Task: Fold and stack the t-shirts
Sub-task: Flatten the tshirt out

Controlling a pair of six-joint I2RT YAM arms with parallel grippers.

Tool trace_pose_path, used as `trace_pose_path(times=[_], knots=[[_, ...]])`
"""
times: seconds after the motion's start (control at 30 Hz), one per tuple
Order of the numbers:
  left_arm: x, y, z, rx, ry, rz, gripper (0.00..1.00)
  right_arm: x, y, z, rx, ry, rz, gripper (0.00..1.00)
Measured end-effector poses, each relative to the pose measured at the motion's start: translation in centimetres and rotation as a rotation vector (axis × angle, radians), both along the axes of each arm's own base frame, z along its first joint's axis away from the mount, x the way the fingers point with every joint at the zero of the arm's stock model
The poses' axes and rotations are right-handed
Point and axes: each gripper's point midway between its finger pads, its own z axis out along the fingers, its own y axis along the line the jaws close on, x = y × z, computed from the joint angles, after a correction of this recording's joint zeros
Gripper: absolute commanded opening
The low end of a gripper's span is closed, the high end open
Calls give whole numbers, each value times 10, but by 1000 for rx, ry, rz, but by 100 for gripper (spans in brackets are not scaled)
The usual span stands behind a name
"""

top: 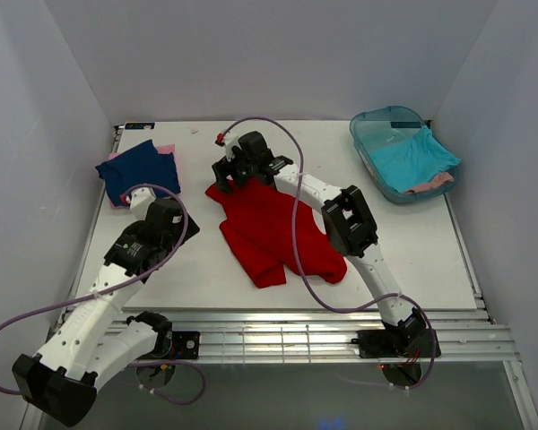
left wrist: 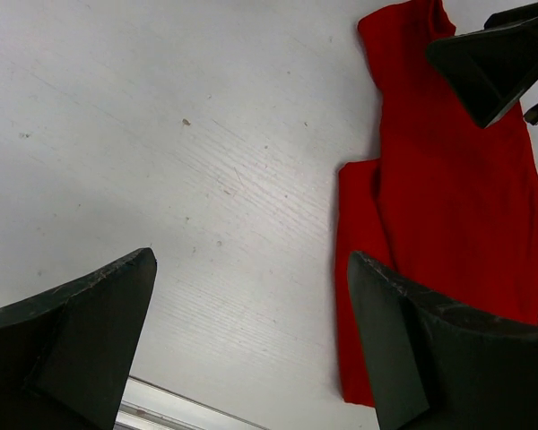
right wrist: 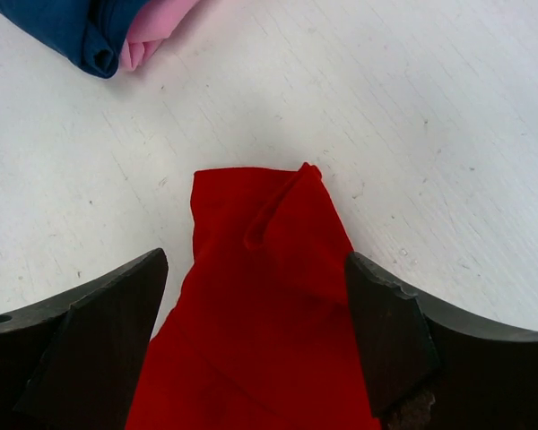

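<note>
The red shirt [top: 278,235] is plain bright red, no print anywhere. The navy shirt [top: 136,170] is solid dark blue, and the pink shirt [top: 166,149] peeking out under it is pale pink. The tub [top: 390,118] is see-through teal. The turquoise shirt [top: 412,157] in it is plain too, next to a scrap of pink cloth [top: 433,185]. The table [top: 412,260] is white, the arms [top: 90,318] white with black joints, the cables [top: 260,119] purple.

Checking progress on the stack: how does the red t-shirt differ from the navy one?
The red t-shirt lies in the middle, long and loosely folded; the navy t-shirt is a compact fold at the far left. Red rests on bare table; navy sits on pink cloth. Both are plain-coloured.
</note>
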Motion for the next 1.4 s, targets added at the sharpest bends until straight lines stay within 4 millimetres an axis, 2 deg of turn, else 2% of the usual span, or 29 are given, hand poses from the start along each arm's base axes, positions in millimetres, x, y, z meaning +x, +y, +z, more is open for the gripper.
trace_pose_path(times=[0.1, 0.2, 0.3, 0.4, 0.43, 0.47, 0.53, 0.67, 0.73, 0.8, 0.83, 0.9, 1.0, 1.1, 1.17, 1.2, 1.27, 1.33, 1.4], knots=[[-4, 2, -1, -1, 11, 5, 98, 1, 4, -12, 1, 6, 12, 86], [-8, 3, 0, -5, 7, 7, 98, 2, 7, -31, -10, 24, 17, 85], [-12, 6, 3, -6, 1, 9, 98, 0, 6, -54, -32, 52, 19, 79], [-17, 9, 3, -1, 4, 12, 98, 5, 8, -55, -23, 34, 13, 52], [-18, 10, 3, -1, 5, 13, 98, 6, 8, -56, -24, 35, 5, 27], [-20, 11, 4, -1, 5, 16, 98, 7, 7, -56, -28, 28, 1, 18], [-22, 12, 5, -4, 0, 22, 98, 9, 5, -57, -35, 34, -23, 8], [-25, 14, 10, -17, -22, 34, 98, 9, -7, -55, -67, 24, -63, 8], [-24, 14, 10, -20, -26, 34, 98, 3, -21, -45, -104, 16, -85, 8], [-20, 10, 10, -26, -25, 24, 98, -2, -35, -21, -129, -7, -106, 8], [-16, 7, 8, -29, -23, 13, 98, -5, -42, -2, -138, -26, -115, 8], [-7, -2, 3, -35, -19, -19, 98, -10, -58, 47, -132, -80, -149, 8], [8, -17, -8, -34, 10, -73, 98, -24, -87, 131, -97, -177, -204, 8], [24, -32, -17, -37, 27, -130, 98, -51, -129, 213, -47, -274, -277, 8], [36, -47, -26, -48, 41, -184, 98, -70, -159, 251, -30, -319, -335, 8], [42, -53, -32, -54, 50, -207, 98, -79, -174, 265, -26, -335, -364, 8], [51, -65, -46, -64, 83, -247, 98, -97, -202, 275, -46, -339, -418, 8], [58, -77, -64, -71, 120, -281, 98, -112, -229, 269, -91, -318, -475, 8], [66, -87, -76, -78, 131, -307, 98, -123, -252, 252, -160, -281, -529, 8]])
